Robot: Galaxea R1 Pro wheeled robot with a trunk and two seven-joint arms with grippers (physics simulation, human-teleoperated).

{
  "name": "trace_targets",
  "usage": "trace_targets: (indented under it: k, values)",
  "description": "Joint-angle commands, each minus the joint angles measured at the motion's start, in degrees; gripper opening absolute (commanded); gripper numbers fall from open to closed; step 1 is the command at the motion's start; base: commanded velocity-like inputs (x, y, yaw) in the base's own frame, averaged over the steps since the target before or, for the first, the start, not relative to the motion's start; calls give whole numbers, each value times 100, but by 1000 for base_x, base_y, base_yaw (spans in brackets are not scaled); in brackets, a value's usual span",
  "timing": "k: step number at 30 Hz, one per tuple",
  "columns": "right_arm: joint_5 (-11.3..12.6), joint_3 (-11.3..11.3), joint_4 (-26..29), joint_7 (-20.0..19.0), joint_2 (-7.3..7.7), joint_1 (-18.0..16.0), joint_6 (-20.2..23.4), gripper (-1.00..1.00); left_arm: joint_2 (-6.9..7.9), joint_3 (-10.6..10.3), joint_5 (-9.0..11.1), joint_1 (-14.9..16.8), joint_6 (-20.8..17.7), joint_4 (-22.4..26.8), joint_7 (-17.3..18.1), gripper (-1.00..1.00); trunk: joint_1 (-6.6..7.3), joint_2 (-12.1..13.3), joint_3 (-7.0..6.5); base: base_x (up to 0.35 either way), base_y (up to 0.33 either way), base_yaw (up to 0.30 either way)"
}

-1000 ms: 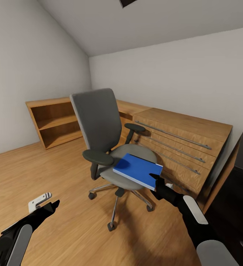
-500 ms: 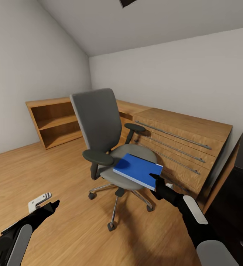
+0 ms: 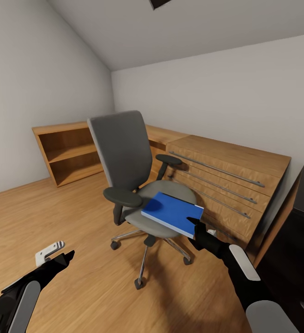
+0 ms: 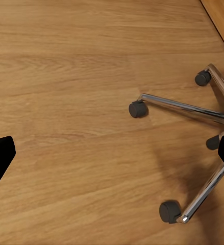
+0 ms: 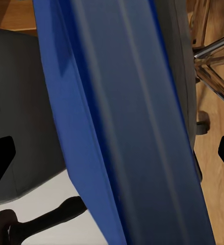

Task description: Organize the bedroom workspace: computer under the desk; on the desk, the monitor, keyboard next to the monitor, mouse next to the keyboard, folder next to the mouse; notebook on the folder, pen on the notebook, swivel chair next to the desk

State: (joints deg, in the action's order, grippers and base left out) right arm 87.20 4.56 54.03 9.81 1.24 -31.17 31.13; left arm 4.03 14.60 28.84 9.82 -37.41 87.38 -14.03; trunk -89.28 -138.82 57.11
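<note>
The left gripper (image 3: 62,258) hangs low over the floor, fingers apart. The right gripper (image 3: 194,225) sits at the folder's (image 3: 173,212) near edge, fingers spread either side, not yet clamped. Lying on the chair (image 3: 124,157) seat, the folder looks light, stiff and slick; pinch that overhanging edge.

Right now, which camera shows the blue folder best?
The head view: the whole folder lies on the swivel chair seat, the right pincer at its near edge. The right wrist view shows its edge close up; the left wrist view shows chair castors.

Even soft render light, faint shadow under swivel chair (image 3: 138,194), wide-angle stretch at edges.
</note>
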Motion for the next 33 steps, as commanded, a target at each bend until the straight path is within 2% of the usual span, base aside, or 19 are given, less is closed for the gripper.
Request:
trace_targets:
  k: [1,16,33]
  values:
    - [60,10,9,56,-1,-3,19,-100,1,-1,61,3,-22,7,-47,100,1,-2,6,0,0,0]
    - [69,19,11,160,8,-3,20,-100,-7,-1,54,3,-21,7,-50,100,1,-2,6,0,0,0]
    - [63,19,28,157,8,-3,18,-100,-16,-9,43,3,-15,7,-60,100,375,679,-300,0,0,0]
